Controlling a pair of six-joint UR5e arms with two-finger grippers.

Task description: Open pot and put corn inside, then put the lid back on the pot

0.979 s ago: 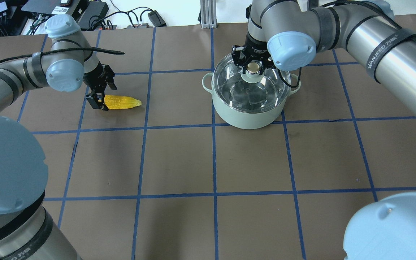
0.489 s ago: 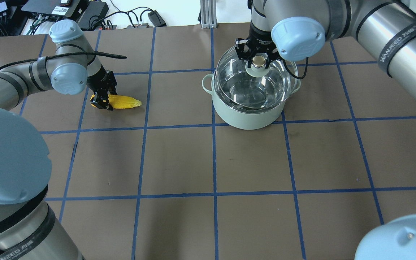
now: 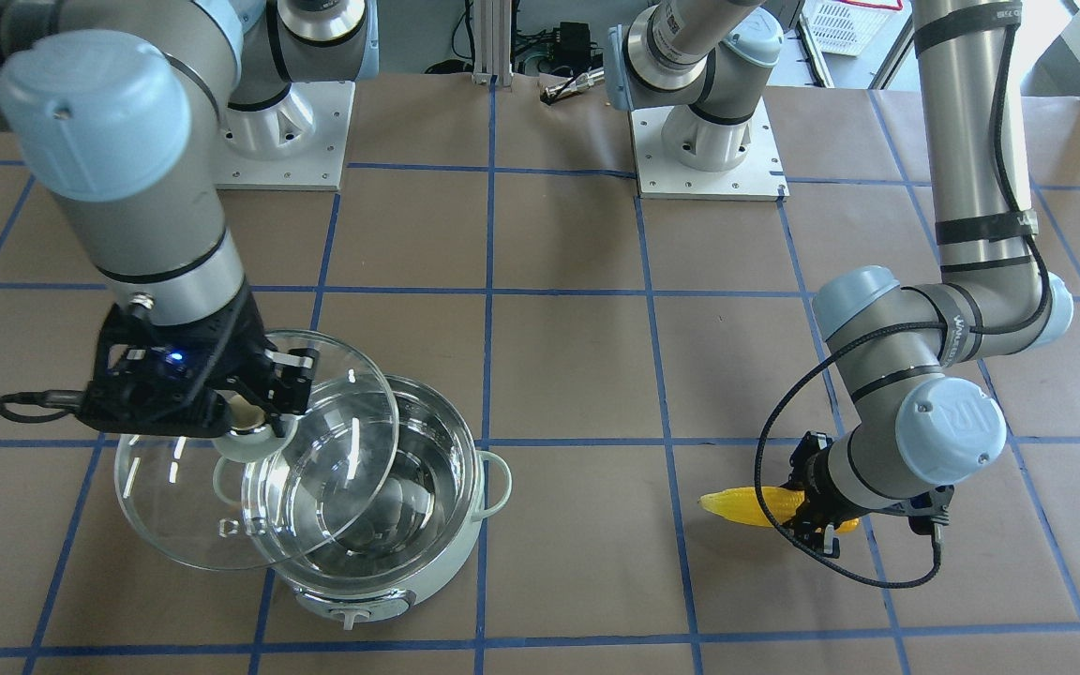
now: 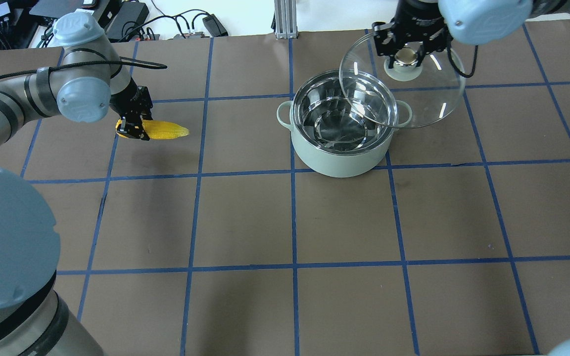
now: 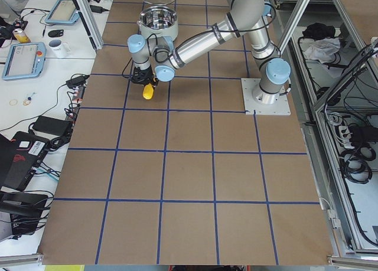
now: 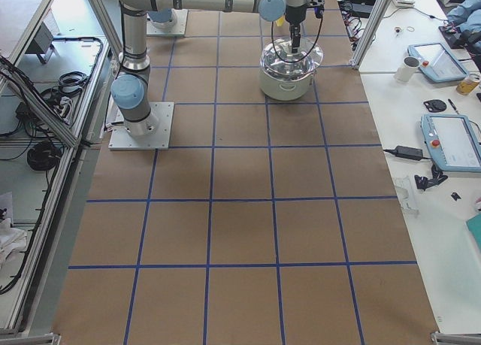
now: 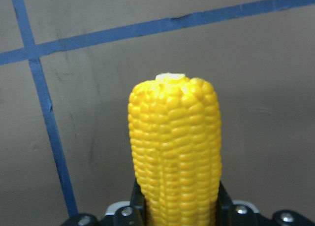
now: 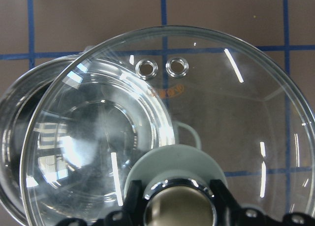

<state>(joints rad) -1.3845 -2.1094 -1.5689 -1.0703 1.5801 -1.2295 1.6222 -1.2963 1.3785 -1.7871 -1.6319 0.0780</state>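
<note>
The mint-green pot (image 4: 342,157) stands uncovered on the table, its steel inside bare; it also shows in the front view (image 3: 381,592). My right gripper (image 4: 404,55) is shut on the knob of the glass lid (image 4: 431,101) and holds it in the air, off to the pot's far right, its edge still overlapping the rim. The lid fills the right wrist view (image 8: 236,113). My left gripper (image 4: 134,127) is shut on the thick end of the yellow corn (image 4: 167,131), which lies level and low over the table at the left. The corn also shows in the left wrist view (image 7: 174,152).
The table is brown paper with a blue tape grid (image 4: 292,217). Cables and electronics (image 4: 117,15) lie beyond the far edge. The two arm bases (image 3: 704,150) are bolted on at the robot's side.
My right gripper has lifted the lid off the pot and carried it up and to the right. My left gripper has closed on the corn's thick end and raised it slightly.
</note>
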